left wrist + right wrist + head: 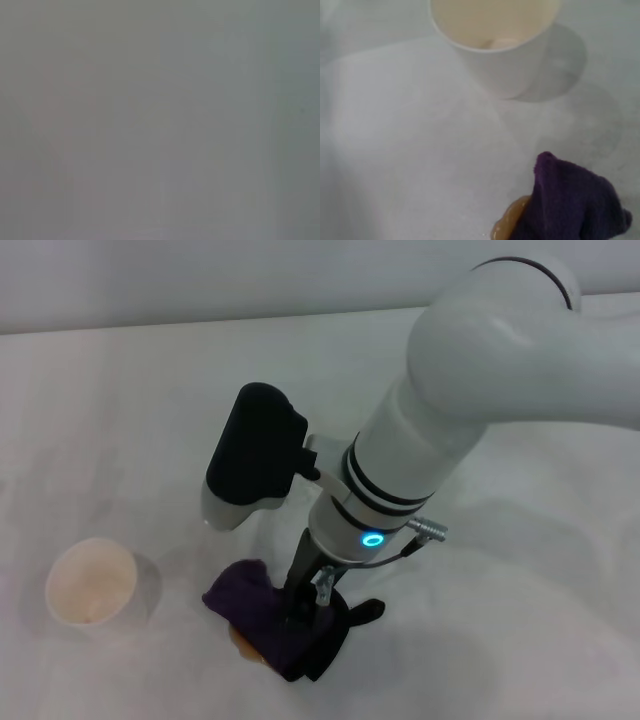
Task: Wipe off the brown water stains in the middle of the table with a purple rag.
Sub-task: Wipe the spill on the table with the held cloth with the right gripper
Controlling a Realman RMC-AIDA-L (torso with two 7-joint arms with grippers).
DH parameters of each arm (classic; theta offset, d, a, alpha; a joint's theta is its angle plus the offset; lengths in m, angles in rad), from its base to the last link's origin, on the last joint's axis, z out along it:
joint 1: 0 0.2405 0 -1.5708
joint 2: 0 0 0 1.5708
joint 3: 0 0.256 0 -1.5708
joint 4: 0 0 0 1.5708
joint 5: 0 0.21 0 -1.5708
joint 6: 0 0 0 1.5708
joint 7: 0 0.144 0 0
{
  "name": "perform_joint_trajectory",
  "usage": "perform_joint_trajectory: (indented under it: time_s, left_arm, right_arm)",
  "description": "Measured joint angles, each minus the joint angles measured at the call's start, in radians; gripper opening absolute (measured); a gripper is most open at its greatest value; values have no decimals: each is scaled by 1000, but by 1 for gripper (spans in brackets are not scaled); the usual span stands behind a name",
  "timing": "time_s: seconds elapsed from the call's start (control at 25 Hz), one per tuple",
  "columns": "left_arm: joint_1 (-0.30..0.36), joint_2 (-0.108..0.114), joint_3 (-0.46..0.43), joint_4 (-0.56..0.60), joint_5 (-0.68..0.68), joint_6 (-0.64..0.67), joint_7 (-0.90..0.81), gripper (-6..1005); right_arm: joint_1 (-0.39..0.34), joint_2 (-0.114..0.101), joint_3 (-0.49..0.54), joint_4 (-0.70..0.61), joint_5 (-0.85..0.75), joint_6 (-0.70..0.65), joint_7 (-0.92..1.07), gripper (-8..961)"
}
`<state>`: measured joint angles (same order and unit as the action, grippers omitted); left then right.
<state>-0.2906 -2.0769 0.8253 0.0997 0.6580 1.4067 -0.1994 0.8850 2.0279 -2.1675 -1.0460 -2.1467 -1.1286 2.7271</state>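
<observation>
Right gripper [303, 608] presses the purple rag [268, 615] onto the brown water stains [507, 222], soaking them; its jaws apparently pinch the cloth. A paper cup [92, 583] stands well apart from the jaws on the table [120, 420]. Left gripper unseen.

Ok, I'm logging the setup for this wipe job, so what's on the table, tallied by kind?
Purple rag: 1, held down by the right gripper
Brown water stains: 1 patch, mostly under the rag
White paper cup: 1, upright, apart from the rag
Total on the table: 3
</observation>
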Motion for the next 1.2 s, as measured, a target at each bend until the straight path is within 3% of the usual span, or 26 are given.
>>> perform_joint_trajectory:
  time_s: [0.52, 1.2]
  left_arm:
    - [-2, 0, 0, -2, 0, -8, 0, 877]
    - [-4, 0, 0, -2, 0, -12, 1, 878]
  right_arm:
    - [11, -1, 205, 145, -162, 15, 8, 123]
    - [11, 0, -47, -25, 119, 13, -31, 117]
